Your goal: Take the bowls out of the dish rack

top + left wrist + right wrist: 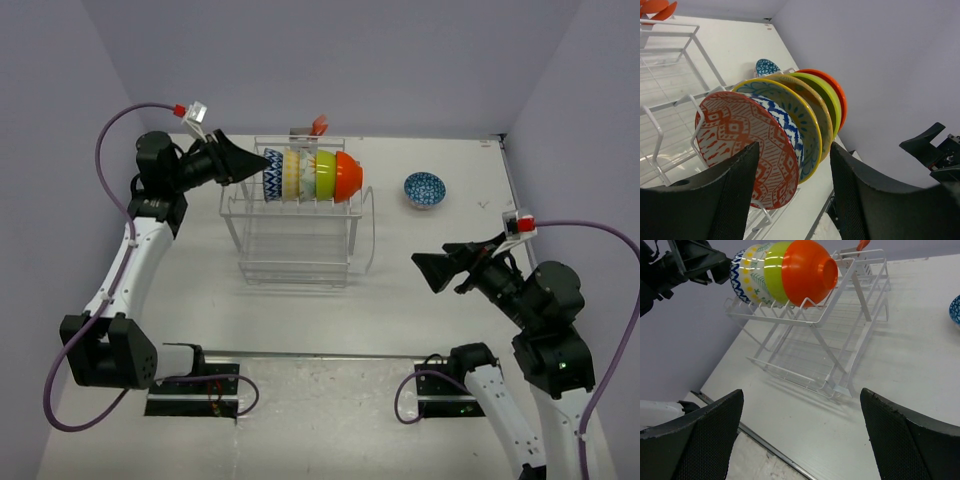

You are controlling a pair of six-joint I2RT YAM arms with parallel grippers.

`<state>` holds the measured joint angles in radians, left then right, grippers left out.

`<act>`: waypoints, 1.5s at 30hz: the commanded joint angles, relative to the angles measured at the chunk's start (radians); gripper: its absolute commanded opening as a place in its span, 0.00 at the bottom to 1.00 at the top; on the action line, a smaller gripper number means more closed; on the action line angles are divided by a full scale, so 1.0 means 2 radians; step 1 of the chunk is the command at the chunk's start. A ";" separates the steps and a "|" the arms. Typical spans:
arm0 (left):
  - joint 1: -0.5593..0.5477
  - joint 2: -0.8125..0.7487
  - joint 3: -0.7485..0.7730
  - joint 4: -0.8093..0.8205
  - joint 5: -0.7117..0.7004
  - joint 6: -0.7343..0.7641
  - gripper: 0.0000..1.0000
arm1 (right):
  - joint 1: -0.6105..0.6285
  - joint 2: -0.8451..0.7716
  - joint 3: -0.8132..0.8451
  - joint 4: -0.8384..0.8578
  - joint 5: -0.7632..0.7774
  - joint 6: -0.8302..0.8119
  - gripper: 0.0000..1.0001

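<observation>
Several bowls stand on edge in a row along the top of the white wire dish rack (296, 240). From left to right they run from a bowl with a red-zigzag inside and a blue-patterned (790, 125) outside through yellow-rimmed ones (810, 120) to a lime bowl (325, 173) and an orange bowl (347, 176). My left gripper (262, 162) is at the row's left end. Its jaws are apart and straddle the rim of the red-zigzag bowl (794, 150), with no contact visible. Another blue-patterned bowl (425, 189) sits upright on the table to the right. My right gripper (425, 270) hovers open and holds nothing, well right of the rack.
An orange item (319, 125) pokes up at the rack's back edge. The rack's lower tier (805, 355) holds nothing. Purple walls close in on the left, back and right. A metal strip (320, 357) runs along the table's near edge by the arm bases.
</observation>
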<state>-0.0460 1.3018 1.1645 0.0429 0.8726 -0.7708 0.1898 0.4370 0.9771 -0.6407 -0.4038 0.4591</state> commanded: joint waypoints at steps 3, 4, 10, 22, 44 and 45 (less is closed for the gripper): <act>-0.021 0.014 0.008 0.019 -0.004 0.000 0.54 | -0.001 0.004 0.024 -0.013 -0.015 -0.016 0.99; -0.026 0.015 0.008 0.022 -0.005 -0.001 0.53 | 0.000 0.002 0.024 -0.014 -0.015 -0.017 0.99; -0.028 0.019 0.002 0.031 -0.009 -0.005 0.34 | 0.000 0.000 0.024 -0.020 -0.004 -0.022 0.99; -0.028 0.024 -0.007 0.061 0.002 -0.023 0.00 | -0.001 -0.001 0.025 -0.022 0.016 -0.027 0.99; -0.027 -0.052 0.022 0.022 -0.074 -0.040 0.00 | 0.000 -0.006 0.038 -0.028 0.027 -0.036 0.99; -0.027 -0.055 0.023 0.019 -0.078 -0.040 0.00 | 0.000 -0.005 0.038 -0.029 0.028 -0.037 0.99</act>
<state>-0.1070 1.2575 1.1656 0.0315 0.7841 -0.8368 0.1898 0.4294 1.0210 -0.6956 -0.3729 0.4057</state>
